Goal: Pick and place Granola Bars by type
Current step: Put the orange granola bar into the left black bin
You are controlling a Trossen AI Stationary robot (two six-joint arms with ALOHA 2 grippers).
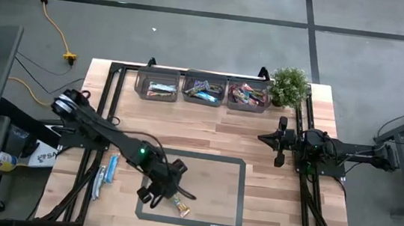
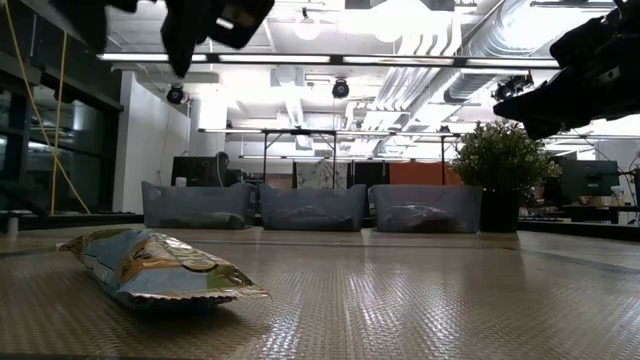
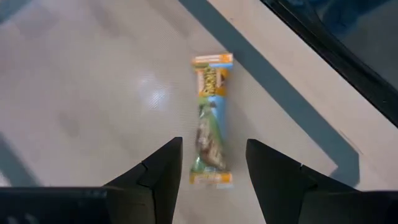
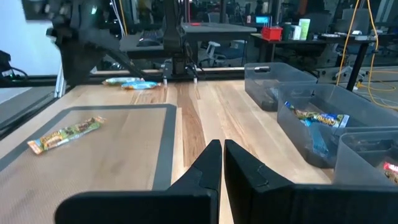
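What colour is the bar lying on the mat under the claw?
Green and brown with orange ends, the bar shows best in the left wrist view.

A flat tan-and-green wrapped granola bar (image 1: 181, 208) lies on the tabletop near its front edge; two pale blue-white wrapped bars (image 1: 105, 174) lie near the left edge.

1. The grey mat (image 1: 208, 196) lies open around the one granola bar (image 1: 180, 208) on it.
2. The left gripper (image 1: 154, 196) hangs over the mat's near-left corner, blocking that approach.
3. Beyond the mat, three bins (image 1: 203, 89) and a plant (image 1: 289, 84) wall the far edge.
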